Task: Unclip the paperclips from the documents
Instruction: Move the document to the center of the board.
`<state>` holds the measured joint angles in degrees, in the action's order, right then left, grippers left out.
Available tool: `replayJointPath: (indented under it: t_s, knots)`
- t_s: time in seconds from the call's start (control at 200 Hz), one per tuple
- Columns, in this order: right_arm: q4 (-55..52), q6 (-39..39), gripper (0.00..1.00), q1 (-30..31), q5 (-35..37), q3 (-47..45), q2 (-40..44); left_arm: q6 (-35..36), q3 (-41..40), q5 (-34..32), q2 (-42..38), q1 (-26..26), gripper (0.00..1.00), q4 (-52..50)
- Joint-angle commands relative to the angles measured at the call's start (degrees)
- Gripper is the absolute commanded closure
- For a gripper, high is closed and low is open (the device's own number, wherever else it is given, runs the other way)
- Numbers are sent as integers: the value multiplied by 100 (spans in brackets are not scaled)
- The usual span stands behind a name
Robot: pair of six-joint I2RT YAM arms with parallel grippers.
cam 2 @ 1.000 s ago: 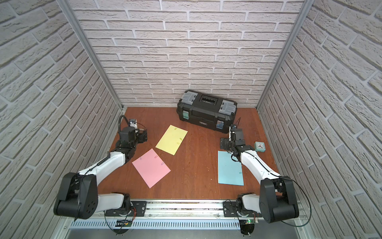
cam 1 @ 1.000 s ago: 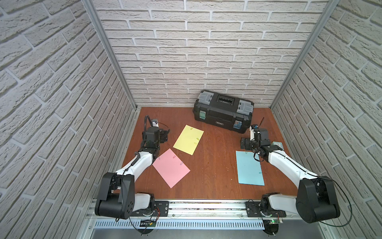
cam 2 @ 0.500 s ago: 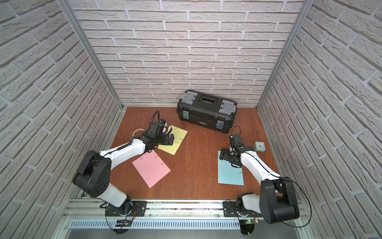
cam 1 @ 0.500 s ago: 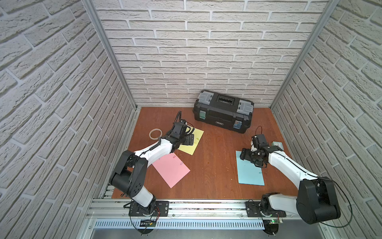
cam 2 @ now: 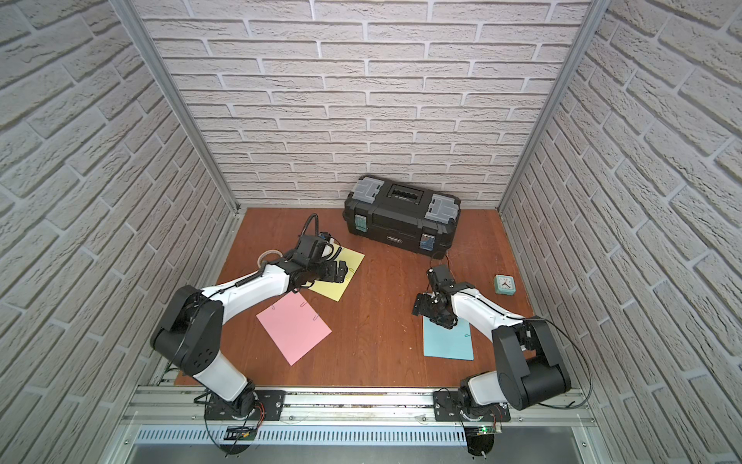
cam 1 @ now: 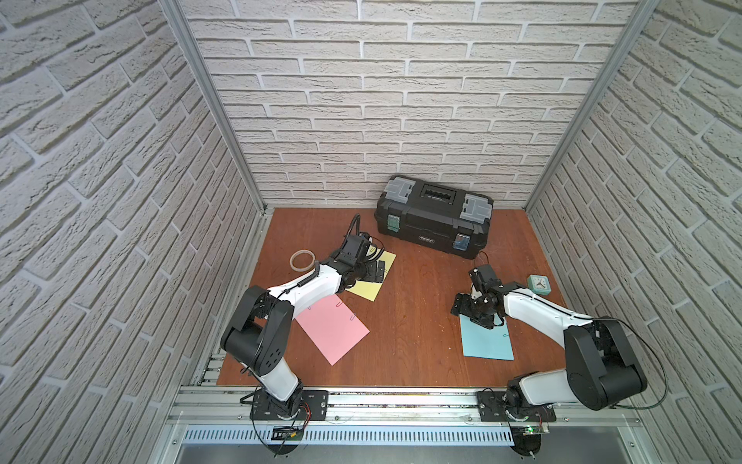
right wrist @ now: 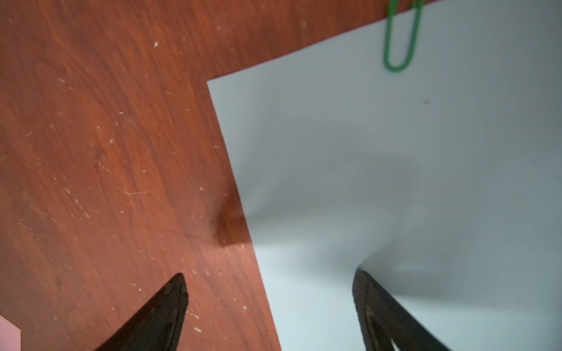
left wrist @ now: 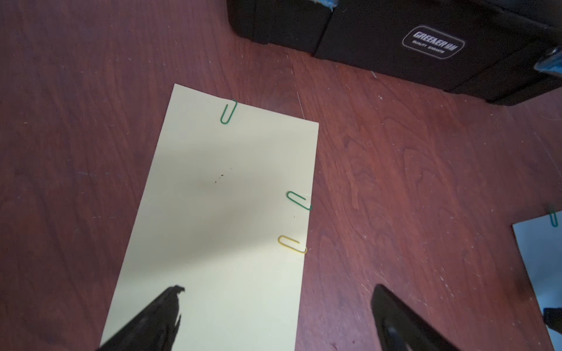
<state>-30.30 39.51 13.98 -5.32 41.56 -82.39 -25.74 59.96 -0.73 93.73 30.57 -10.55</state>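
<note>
Three plain, unprinted sheets are lying flat and well apart on the brown wooden surface (cam 1: 421,305): the yellow sheet (left wrist: 219,212) at about 11 o'clock, the pink sheet (cam 1: 333,331) at 8 o'clock and the light blue sheet (cam 1: 488,341) at 4 o'clock. Thin bent-wire clips are gripping their edges. In the left wrist view the yellow sheet is carrying a first green paperclip (left wrist: 228,111) on its short edge nearest the toolbox, and a second green paperclip (left wrist: 299,200) and a yellow paperclip (left wrist: 292,244) close together on one long edge. The pink sheet's paperclips (cam 1: 353,317) are showing in both top views, too small for colour. The blue sheet's green paperclip (right wrist: 401,39) is sitting on its 12 o'clock edge.

The left end effector (left wrist: 278,288) is reaching over the yellow sheet with its fingers spread wide and gripping nothing. The right end effector (right wrist: 269,273) is also gaping wide and empty, straddling the blue sheet's 9 o'clock edge, one finger over wood and one over paper.

The black toolbox (cam 1: 433,223) is sitting at 12 o'clock with its lid closed, hiding whatever is inside. A tape roll (cam 1: 302,260) is lying at 10 o'clock and a teal clock (cam 1: 539,284) at 3 o'clock
</note>
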Motion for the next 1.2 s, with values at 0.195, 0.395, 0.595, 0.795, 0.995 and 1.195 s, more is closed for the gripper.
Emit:
replayJointPath:
  t_s: [0.195, 0.395, 0.595, 0.795, 0.995, 1.195]
  knots:
    - [712, 578, 14, 939, -835, 720, -957, -45, 136, 3, 47, 20, 2, -180]
    - [-594, -106, 9, 474, 220, 1082, -338, -29, 182, 61, 91, 28, 2, -243]
    - [-878, -617, 7, -623, 420, 820, 9, 42, 282, 149, 216, 46, 2, -325]
    - [-944, -872, 5, -1038, 344, 735, -108, 58, 384, 229, 267, 77, 2, -388]
    - [-857, -897, 4, -1197, 192, 563, -268, 75, 415, 284, 307, 85, 2, -413]
    - [-686, -792, 2, -1192, -306, 309, -300, 102, 487, 366, 348, 84, 2, -485]
